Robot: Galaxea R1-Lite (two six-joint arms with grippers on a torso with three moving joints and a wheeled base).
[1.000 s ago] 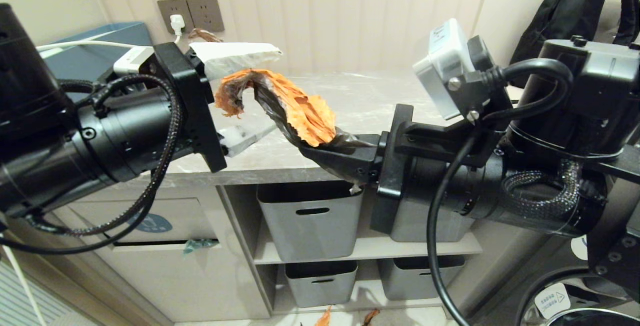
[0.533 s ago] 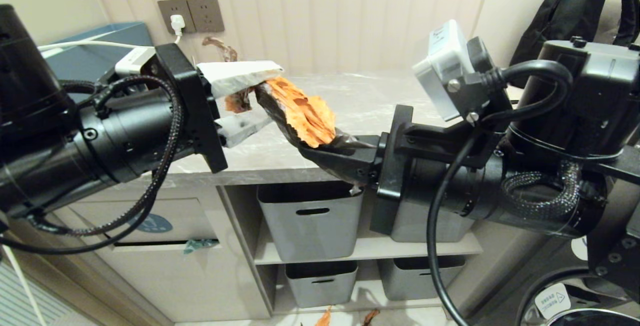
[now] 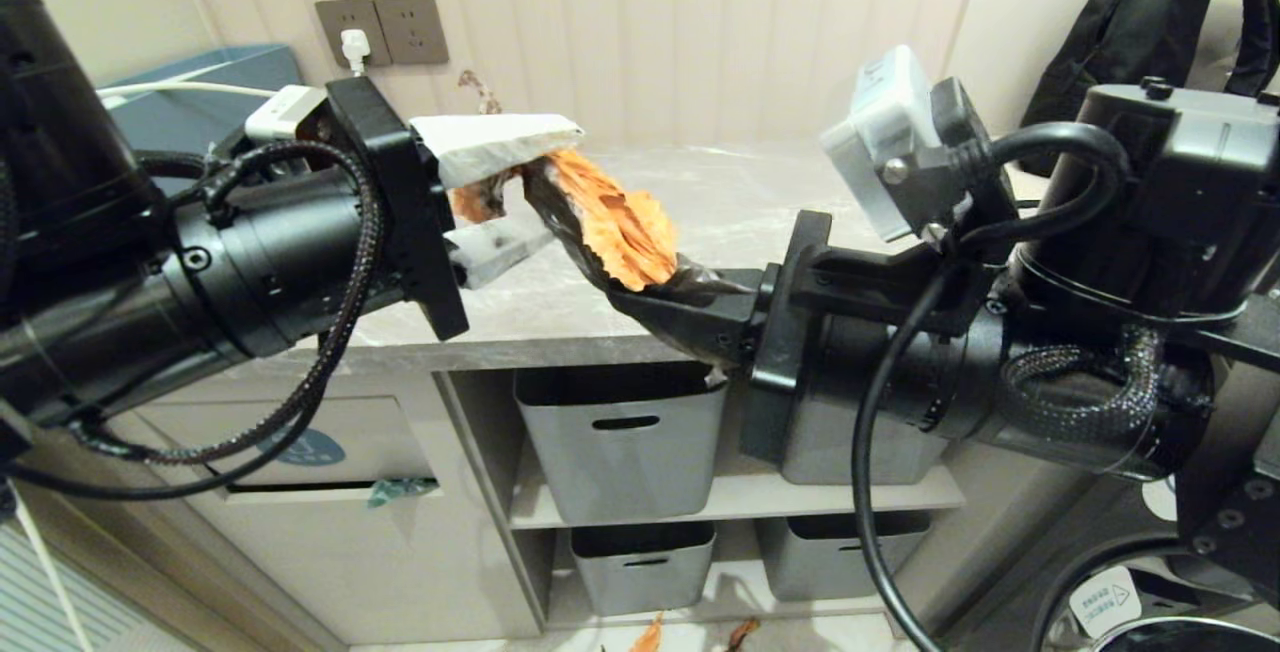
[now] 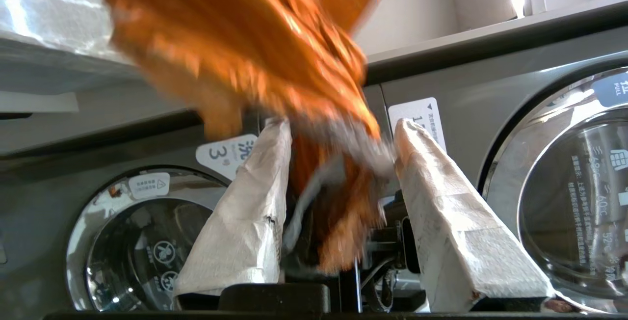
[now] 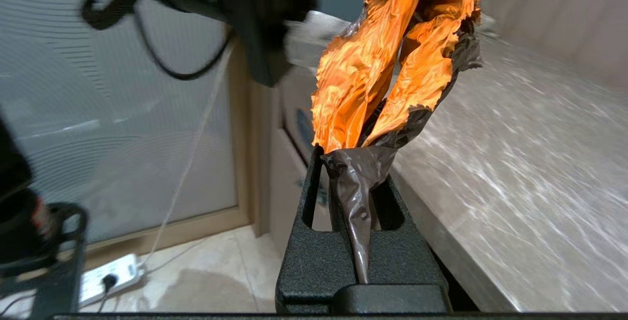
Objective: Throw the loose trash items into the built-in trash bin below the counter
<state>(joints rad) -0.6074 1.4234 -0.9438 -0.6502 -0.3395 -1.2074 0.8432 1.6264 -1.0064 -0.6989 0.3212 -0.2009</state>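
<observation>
The trash wrapper (image 3: 610,222) is bright orange inside, dark shiny brown-black outside. The tabletop (image 3: 740,202) is grey with white marble veining. The left claw (image 3: 505,197) has white paper-wrapped fingers, and the right claw (image 3: 690,317) is textured black. Grey tubs (image 3: 620,442) sit in beige cabinetry, with a blue oval icon (image 3: 305,449) on the bin front.

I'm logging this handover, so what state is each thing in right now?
orange-and-black wrapper: held above the counter, gripped at its tail end.
left gripper: partly open around the wrapper's upper end.
right gripper: shut on the wrapper's dark tail.
trash bin flap: slightly ajar, teal scrap hanging from its lower edge.
grey tubs: sitting on the shelves.
white plug: plugged into the wall socket.
</observation>
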